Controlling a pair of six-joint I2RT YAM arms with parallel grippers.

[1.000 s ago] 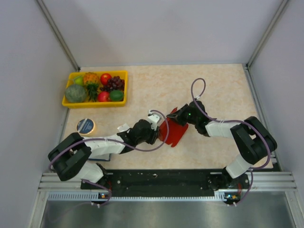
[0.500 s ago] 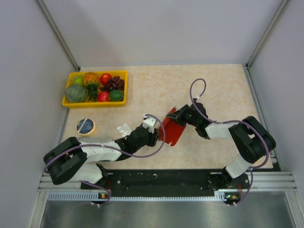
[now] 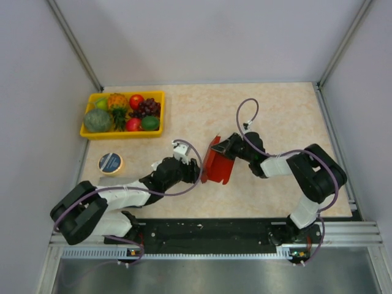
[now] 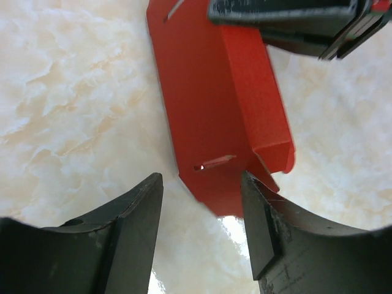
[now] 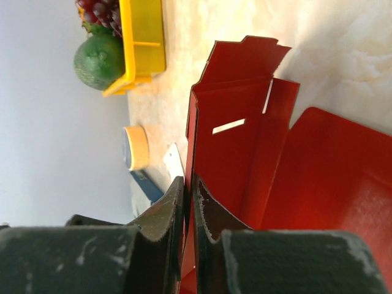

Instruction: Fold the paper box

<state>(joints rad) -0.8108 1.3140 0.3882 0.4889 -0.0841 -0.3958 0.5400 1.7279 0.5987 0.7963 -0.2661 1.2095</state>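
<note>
Table: is carrying the whole scene; the things at its left side are keeping their places from a second ago.
Right arm: is bending at the elbow near the right edge and reaching left, a little further left than a second ago.
Left arm: is lying low and pointing right; it is rising a little, its gripper opening beside the box.
Tray: is sitting at the far left, well apart from the box; the right wrist view is showing its yellow wall.
Box: is standing near the table's middle between both grippers, more upright and slightly more left than before. The left wrist view is showing the small slit and the tab at its near end.
Left gripper: is released, with jaws spread; a second ago it was against the box, now it is just beside the box's left edge.
Right gripper: is clenching a thin panel of the box; only its own view is showing the red sheet between the fingers.
Disc: is lying just beyond the left arm.
</note>
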